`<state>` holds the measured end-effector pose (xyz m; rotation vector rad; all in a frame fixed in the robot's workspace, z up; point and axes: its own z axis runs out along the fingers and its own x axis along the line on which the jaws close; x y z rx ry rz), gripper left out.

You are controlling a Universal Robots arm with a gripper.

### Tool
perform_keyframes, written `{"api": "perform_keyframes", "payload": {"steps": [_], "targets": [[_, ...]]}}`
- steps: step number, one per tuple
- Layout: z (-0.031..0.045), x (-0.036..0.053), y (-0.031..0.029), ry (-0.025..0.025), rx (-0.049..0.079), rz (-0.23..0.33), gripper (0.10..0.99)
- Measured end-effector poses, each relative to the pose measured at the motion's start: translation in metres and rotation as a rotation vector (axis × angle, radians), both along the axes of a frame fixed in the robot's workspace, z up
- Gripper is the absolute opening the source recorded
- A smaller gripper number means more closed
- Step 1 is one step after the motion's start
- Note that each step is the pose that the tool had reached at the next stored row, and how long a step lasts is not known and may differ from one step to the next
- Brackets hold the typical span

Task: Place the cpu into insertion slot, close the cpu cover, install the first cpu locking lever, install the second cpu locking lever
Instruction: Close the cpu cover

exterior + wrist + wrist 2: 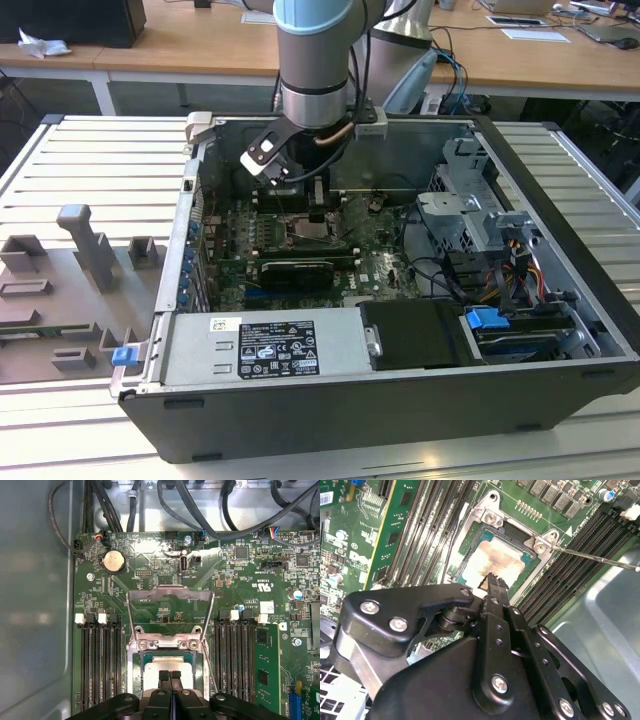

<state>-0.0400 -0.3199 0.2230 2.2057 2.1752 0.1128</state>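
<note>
Beige-silver cpu [156, 666] sits in insertion slot [141, 667]; pincer [169, 674] narrow, tips together over it.

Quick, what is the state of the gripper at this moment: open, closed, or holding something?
Gripper: closed, holding nothing, right over the pale beige-silver square cpu.
</note>
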Motion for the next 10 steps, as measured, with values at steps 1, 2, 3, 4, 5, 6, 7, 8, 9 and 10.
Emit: {"api": "perform_keyframes", "payload": {"steps": [1, 2, 3, 4, 5, 6, 7, 8, 9, 10], "targets": [[0.0013, 0.0, 0.0, 0.0004, -0.001, 0.0, 0.106], [0.0014, 0.0, 0.0001, 0.0002, -0.001, 0.0, 0.106], [0.0021, -0.0001, 0.0001, 0.0003, -0.001, 0.0, 0.106], [0.0029, -0.0001, 0.0001, 0.0002, -0.001, 0.0, 0.106], [0.0036, -0.0001, 0.0001, 0.0002, -0.001, 0.0, 0.106], [0.0044, -0.0001, 0.0001, 0.0002, -0.001, 0.0, 0.106], [0.0055, -0.0001, 0.0001, 0.0001, -0.001, 0.0, 0.106], [0.0067, -0.0001, 0.0001, 0.0002, -0.001, 0.0, 0.106], [0.0082, -0.0001, 0.0001, 0.0002, -0.001, 0.0, 0.106], [0.0097, -0.0001, 0.0001, 0.0002, -0.001, 0.0, 0.106]]}}
